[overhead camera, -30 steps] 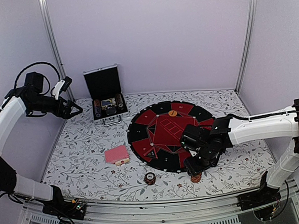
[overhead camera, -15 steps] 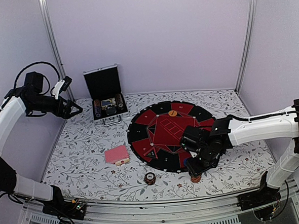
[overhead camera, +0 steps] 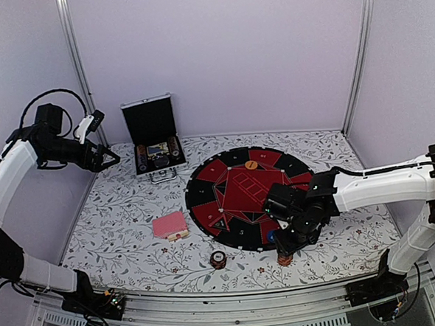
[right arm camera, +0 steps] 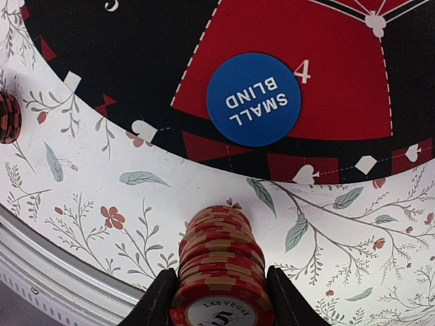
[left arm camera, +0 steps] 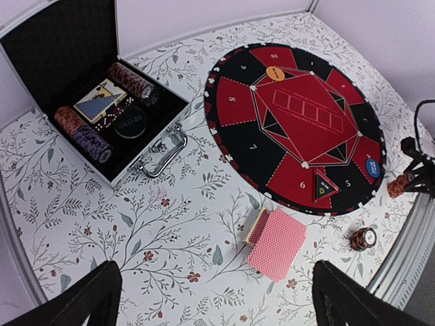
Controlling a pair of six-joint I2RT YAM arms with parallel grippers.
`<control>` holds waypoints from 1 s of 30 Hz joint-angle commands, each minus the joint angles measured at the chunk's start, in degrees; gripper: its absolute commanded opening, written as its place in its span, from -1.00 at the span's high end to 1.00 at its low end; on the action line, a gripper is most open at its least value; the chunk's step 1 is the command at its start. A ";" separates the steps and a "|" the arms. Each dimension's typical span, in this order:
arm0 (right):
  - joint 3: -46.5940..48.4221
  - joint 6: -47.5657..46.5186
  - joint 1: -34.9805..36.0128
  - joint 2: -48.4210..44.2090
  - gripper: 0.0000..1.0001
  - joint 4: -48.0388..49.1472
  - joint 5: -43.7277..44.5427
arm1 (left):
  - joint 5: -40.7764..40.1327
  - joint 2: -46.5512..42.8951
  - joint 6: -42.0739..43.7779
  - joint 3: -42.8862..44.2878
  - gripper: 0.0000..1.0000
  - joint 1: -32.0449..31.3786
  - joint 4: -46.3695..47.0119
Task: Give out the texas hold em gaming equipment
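A stack of red poker chips (right arm camera: 221,244) stands on the flowered table just off the mat's near edge. My right gripper (right arm camera: 221,302) has a finger pressed against each side of its top chips. From above, the stack (overhead camera: 285,260) shows just under that gripper (overhead camera: 288,249). A smaller dark red chip stack (overhead camera: 218,260) stands to the left, near the front edge. The pink-backed card deck (left arm camera: 277,243) lies on the table left of the mat. My left gripper (left arm camera: 216,302) hangs open high at the far left, holding nothing.
The round black-and-red mat (overhead camera: 237,187) covers the table's middle, with a blue SMALL BLIND button (right arm camera: 256,100) and an orange button (left arm camera: 275,73) on it. An open silver-edged case (overhead camera: 150,119) of chips stands at the back left. A metal rail (right arm camera: 41,272) edges the front.
My right gripper's fingers have drawn in around the red chip stack while the arm shifted slightly. The left arm has not moved.
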 commanded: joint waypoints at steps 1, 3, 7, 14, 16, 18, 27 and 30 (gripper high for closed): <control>1.50 0.99 0.43 -2.73 0.42 -2.94 2.33 | 0.72 -0.88 -0.56 1.66 -0.99 0.36 -0.91; 2.17 1.03 0.43 -3.15 0.41 -3.73 2.68 | 0.81 -0.80 -0.56 1.64 -0.99 0.43 -0.92; 3.92 0.82 0.42 -3.68 0.42 -4.77 2.93 | 0.85 -0.70 -0.65 1.64 -0.99 0.43 -0.96; 9.63 -0.51 0.18 -2.94 0.44 -7.04 5.03 | 0.94 -0.61 -0.73 1.64 -0.99 0.38 -0.93; 12.17 -1.46 -0.95 -1.55 0.44 -7.33 5.51 | 1.06 -0.61 -0.74 1.71 -0.99 0.37 -0.92; 14.40 -3.07 -2.89 0.12 0.47 -6.79 5.89 | 1.13 -0.68 -0.76 1.73 -0.99 0.41 -0.97; 27.21 -12.50 -15.18 11.26 0.52 0.21 6.71 | 1.42 -1.09 -0.82 1.64 -0.99 0.44 -0.85; 32.49 -15.08 -19.47 16.55 0.52 2.49 6.59 | 1.63 -1.23 -0.91 1.62 -0.99 0.36 -0.64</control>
